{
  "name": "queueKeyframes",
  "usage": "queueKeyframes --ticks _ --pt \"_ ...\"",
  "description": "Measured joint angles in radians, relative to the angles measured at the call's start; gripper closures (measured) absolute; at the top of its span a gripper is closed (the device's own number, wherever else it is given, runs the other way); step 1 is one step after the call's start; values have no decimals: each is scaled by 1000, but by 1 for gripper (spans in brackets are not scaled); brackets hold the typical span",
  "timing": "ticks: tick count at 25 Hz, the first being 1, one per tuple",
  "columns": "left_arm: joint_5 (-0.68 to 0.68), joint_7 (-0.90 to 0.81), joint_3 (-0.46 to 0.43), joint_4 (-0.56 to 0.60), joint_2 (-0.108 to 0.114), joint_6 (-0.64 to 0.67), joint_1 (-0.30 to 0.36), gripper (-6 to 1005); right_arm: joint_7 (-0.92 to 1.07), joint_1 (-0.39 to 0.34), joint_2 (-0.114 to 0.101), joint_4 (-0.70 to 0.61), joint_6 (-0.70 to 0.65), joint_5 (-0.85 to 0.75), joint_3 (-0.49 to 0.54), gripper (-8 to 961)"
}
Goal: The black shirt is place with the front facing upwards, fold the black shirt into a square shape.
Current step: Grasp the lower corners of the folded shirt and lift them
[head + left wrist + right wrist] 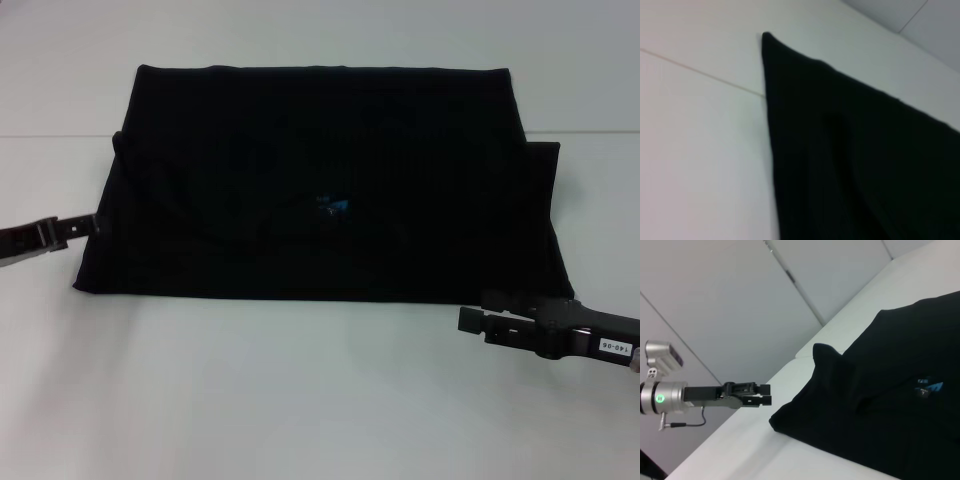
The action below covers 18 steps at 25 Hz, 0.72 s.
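Observation:
The black shirt (pixel 320 180) lies flat on the white table (pixel 300 400), folded into a wide rectangle, with a small blue neck label (pixel 333 203) showing near its middle. A printed white label shows on my right gripper. My left gripper (pixel 88 226) hovers just off the shirt's left edge, holding nothing. In the right wrist view the left gripper (pixel 766 394) is wide open and stands apart from the shirt (pixel 880 405). My right gripper (pixel 468 322) sits just in front of the shirt's front right corner. The left wrist view shows one corner of the shirt (pixel 850 150).
A seam line (pixel 60 135) crosses the table behind the shirt's left side. A narrower layer of cloth (pixel 545 200) sticks out on the right beyond the top fold. Bare white tabletop lies in front of the shirt.

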Motion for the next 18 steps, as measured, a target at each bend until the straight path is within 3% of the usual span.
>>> queueKeyframes --ticks 18 --pt "5 14 54 -35 -30 -76 -5 136 4 8 9 -1 8 4 0 76"
